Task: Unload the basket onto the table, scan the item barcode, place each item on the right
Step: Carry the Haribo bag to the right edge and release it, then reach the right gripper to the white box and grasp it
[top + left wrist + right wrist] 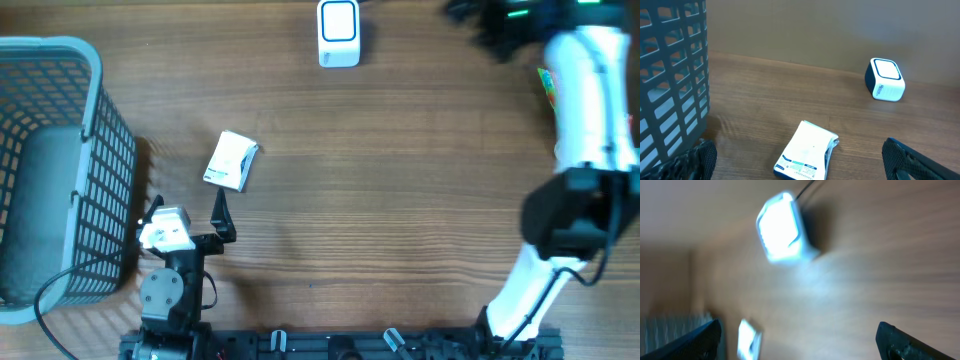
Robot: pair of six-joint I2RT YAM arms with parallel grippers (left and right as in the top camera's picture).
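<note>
We count one packet (232, 160) at nine o'clock, one scanner (339, 33) at twelve, one basket (110, 170), left pincer (188, 208) and right pincer (797, 330) spread.

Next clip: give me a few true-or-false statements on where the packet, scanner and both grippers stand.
1. The packet lies on the table, outside the basket. True.
2. The left gripper holds the packet. False: it is open and empty, and the packet lies just ahead of it.
3. The scanner stands at the table's far edge, apart from the packet. True.
4. The right gripper is shut on the scanner. False: it is open, with nothing between its fingers.
</note>
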